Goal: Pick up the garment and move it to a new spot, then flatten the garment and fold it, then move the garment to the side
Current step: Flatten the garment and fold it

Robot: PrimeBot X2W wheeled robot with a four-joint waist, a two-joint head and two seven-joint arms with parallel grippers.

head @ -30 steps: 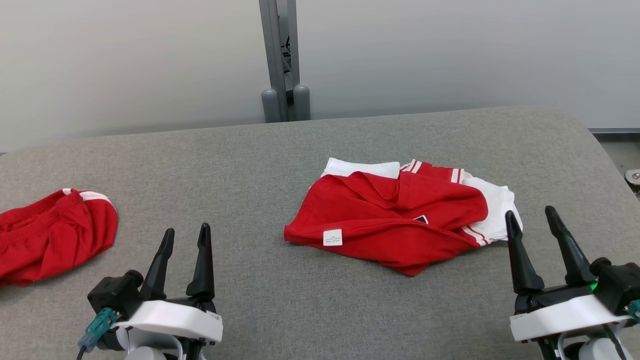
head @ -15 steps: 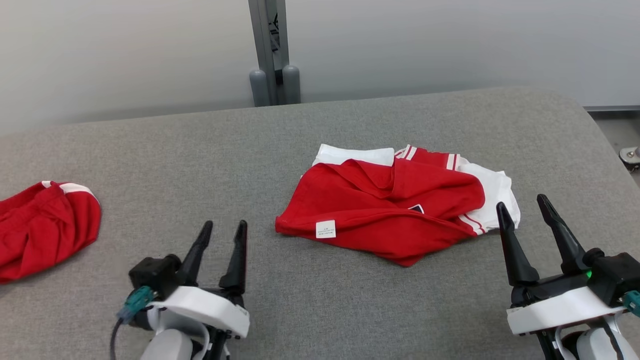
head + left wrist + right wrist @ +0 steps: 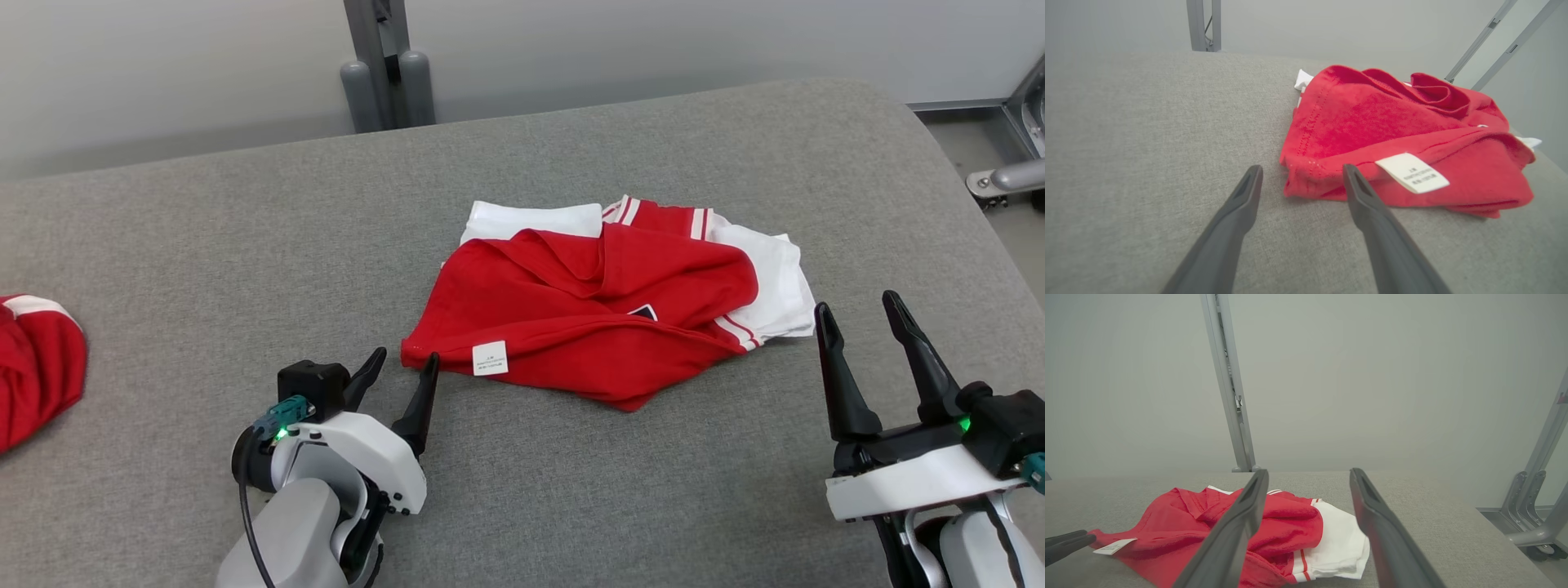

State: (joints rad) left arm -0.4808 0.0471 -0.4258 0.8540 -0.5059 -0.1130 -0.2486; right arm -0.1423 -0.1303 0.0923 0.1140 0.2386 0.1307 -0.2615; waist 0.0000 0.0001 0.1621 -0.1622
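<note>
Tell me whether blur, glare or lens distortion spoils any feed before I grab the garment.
Head view: even soft light, no glare, garment crisp, thin shadow under its near edge. Left wrist view: hem sharp, label print too small to read, table weave softening far off. Right wrist view: flat hazy wall, post leaning, probably lens or wrist tilt.

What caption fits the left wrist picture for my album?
Open dark-fingered left gripper poised at the corner of a crumpled red-and-white cloth garment on a grey fabric-covered table.

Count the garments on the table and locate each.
2. The red-and-white garment lies crumpled in the middle of the table; the second garment, red, lies far left, partly cut off.
</note>
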